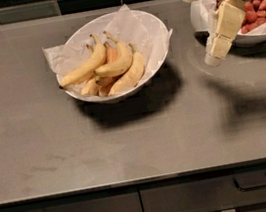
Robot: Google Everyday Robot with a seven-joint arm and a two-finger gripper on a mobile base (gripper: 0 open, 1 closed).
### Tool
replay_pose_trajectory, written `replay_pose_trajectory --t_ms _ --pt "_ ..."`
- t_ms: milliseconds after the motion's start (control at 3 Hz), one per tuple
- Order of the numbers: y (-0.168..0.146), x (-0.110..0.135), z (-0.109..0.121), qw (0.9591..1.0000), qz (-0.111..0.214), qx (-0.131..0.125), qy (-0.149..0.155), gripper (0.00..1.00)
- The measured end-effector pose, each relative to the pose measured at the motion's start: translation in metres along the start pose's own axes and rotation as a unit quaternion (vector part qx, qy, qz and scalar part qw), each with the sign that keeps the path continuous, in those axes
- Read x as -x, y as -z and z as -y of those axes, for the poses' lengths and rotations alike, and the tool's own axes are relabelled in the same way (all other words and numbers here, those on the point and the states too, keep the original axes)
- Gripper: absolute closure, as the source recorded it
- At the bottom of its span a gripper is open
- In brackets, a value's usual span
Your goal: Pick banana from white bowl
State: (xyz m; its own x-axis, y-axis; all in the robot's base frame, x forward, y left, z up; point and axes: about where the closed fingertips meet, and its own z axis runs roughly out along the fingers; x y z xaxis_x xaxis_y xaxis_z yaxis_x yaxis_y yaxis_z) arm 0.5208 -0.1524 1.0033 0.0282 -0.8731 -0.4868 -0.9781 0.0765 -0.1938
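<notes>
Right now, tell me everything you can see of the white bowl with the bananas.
The white bowl is wide, round and shallow, smooth like ceramic, lined with crinkled white paper that pokes over its rim. It stands upright on the grey counter, left of centre, holding a pile of bananas and casting a shadow to its right. The gripper hangs apart to its right, before the strawberry bowl.
</notes>
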Motion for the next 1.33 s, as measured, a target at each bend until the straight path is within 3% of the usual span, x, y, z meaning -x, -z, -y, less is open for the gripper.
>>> replay_pose_trajectory --t_ms 333,667,1000,1333 --pt "0.021 0.003 -0.012 0.9998 0.008 -0.017 0.002 0.00" --pt "0.021 0.005 -0.009 0.9997 0.010 -0.022 0.003 0.00" --pt "0.016 0.012 -0.004 0.9994 0.024 -0.023 0.010 0.00" --pt "-0.004 0.035 0.006 0.9982 0.046 -0.008 0.039 0.00"
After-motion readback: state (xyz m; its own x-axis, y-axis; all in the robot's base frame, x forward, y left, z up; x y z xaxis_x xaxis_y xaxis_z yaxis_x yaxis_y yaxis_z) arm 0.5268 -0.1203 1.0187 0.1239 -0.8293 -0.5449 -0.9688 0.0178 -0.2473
